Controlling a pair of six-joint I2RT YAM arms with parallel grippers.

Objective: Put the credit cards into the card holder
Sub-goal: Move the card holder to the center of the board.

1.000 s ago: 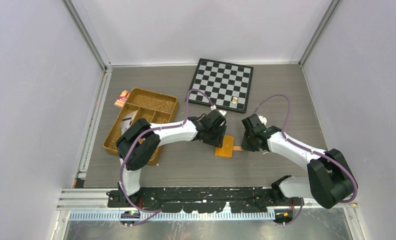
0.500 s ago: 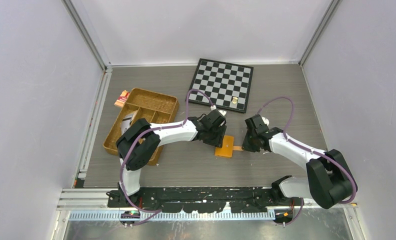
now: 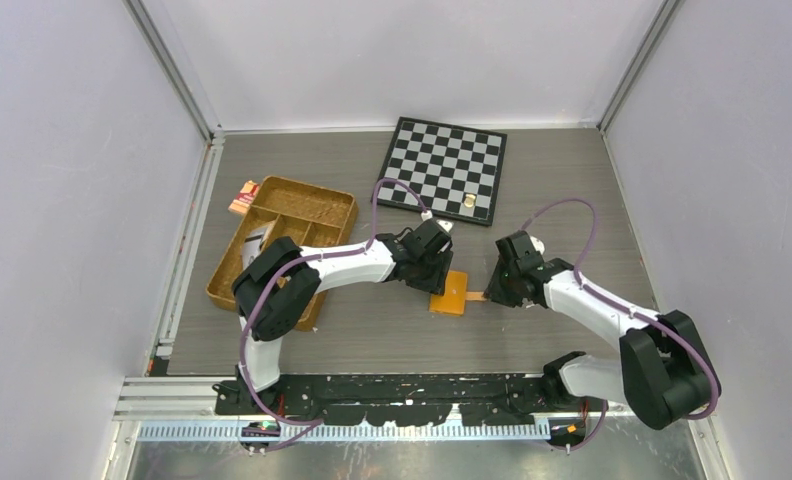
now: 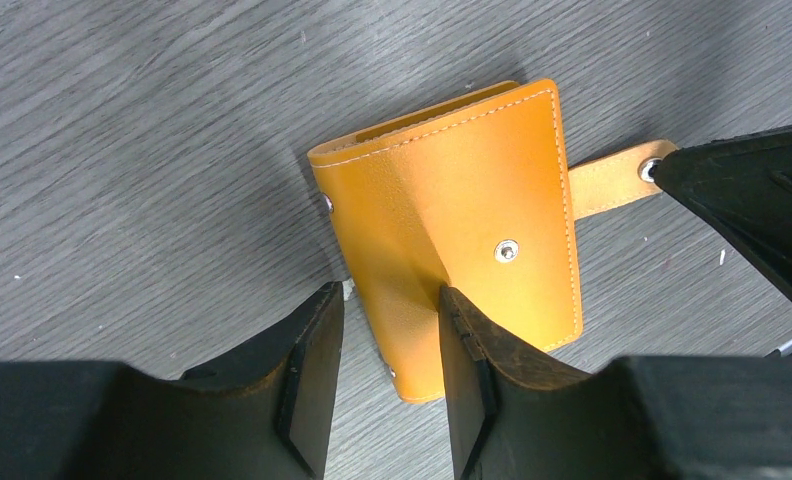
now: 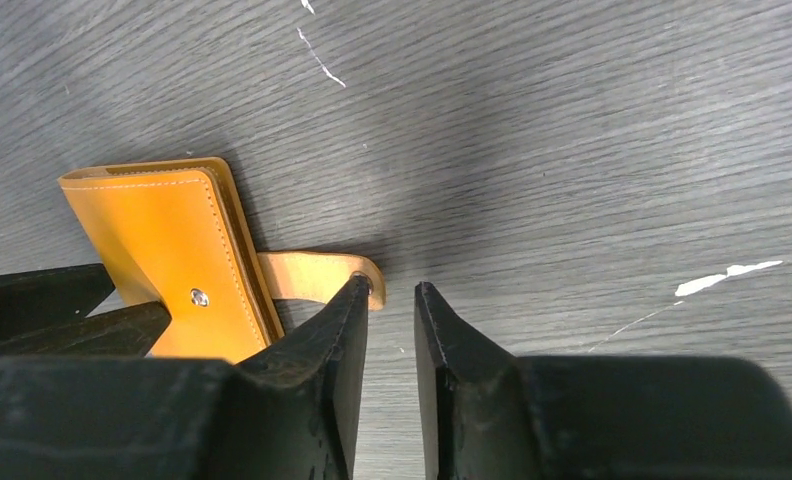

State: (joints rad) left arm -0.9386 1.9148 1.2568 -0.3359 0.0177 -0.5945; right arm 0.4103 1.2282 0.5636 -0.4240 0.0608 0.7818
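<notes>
The orange card holder [image 3: 450, 293] lies folded on the table between both grippers, snap stud up [image 4: 452, 240], its strap [image 5: 312, 275] sticking out flat to the right. My left gripper [image 4: 387, 295] is open and straddles the holder's near left edge: the right finger rests on the cover, the left finger stands on the table beside it. My right gripper [image 5: 392, 285] is open by a narrow gap with nothing in it, its left fingertip at the strap's end. No credit cards can be made out; a pale flat piece [image 3: 257, 237] in the tray is too small to tell.
A chessboard [image 3: 444, 168] with a small gold piece [image 3: 468, 203] lies at the back. The brown woven tray [image 3: 302, 196] sits at the left, partly under the left arm, with a red-and-tan packet [image 3: 243, 196] beside its far corner.
The right gripper's jaws have parted slightly and its wrist has shifted a little right. The left arm and the holder have stayed put.
</notes>
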